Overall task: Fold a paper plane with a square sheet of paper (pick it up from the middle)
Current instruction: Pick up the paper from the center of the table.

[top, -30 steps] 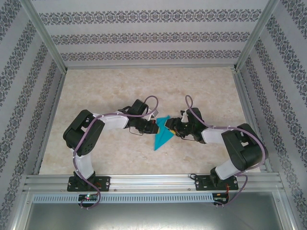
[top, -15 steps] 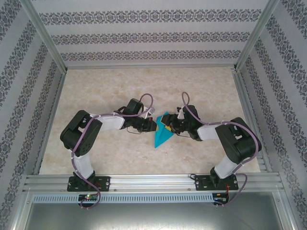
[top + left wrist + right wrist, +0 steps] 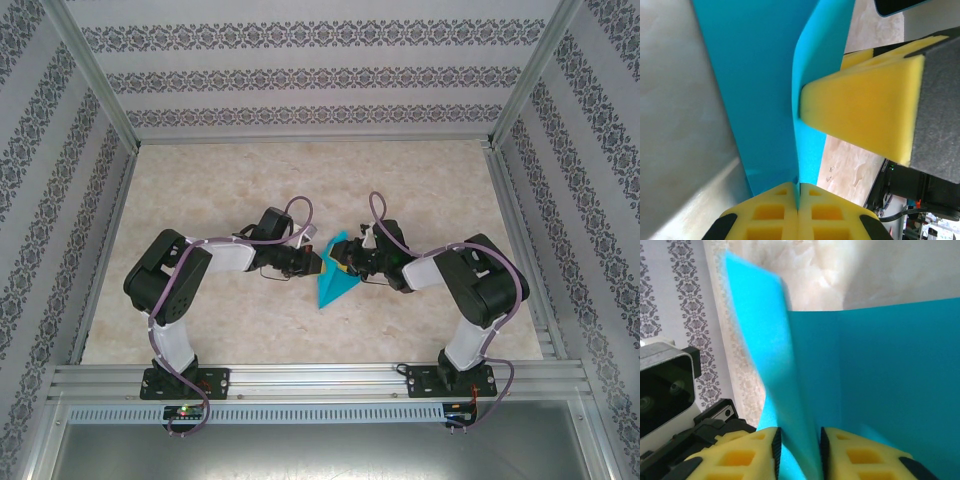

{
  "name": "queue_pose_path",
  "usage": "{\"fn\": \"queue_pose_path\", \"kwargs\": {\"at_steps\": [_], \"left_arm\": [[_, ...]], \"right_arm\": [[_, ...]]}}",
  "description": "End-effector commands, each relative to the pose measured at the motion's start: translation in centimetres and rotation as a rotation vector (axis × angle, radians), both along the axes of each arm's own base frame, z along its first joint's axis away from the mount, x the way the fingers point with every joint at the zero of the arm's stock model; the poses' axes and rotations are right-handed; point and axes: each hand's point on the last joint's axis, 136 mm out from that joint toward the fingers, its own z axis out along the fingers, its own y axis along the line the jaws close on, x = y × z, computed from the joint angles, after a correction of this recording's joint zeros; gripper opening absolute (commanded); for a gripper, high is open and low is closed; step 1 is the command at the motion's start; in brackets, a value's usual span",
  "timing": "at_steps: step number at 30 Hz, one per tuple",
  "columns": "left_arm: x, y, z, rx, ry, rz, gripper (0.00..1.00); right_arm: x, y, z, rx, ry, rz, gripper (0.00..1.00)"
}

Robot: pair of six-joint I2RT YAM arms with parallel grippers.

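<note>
Both arms bend inward from their bases at the near edge of the table [image 3: 200, 190] and meet near its middle. The left end effector [image 3: 308, 262] and the right end effector [image 3: 348, 262] face each other, close together, with the cyan-blue paper [image 3: 333, 288] between them. The paper is folded into a narrow pointed shape, its broad end up at the end effectors and its tip pointing toward the near edge, slightly left. Patterned walls [image 3: 300, 70] enclose the table.

No words, labels, brand marks, numbers or signs can be read anywhere. The paper plane [image 3: 335, 285] near the table's middle has plain blue faces. The walls [image 3: 300, 75] on the left, right and far sides carry repeating ornamental bands, not lettering.
</note>
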Motion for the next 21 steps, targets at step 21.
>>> {"fn": "queue_pose_path", "kwargs": {"at_steps": [21], "left_arm": [[0.8, 0.6, 4.4, -0.015, -0.085, 0.014, 0.46]], "right_arm": [[0.6, 0.3, 3.2, 0.033, -0.092, 0.02, 0.07]]}}
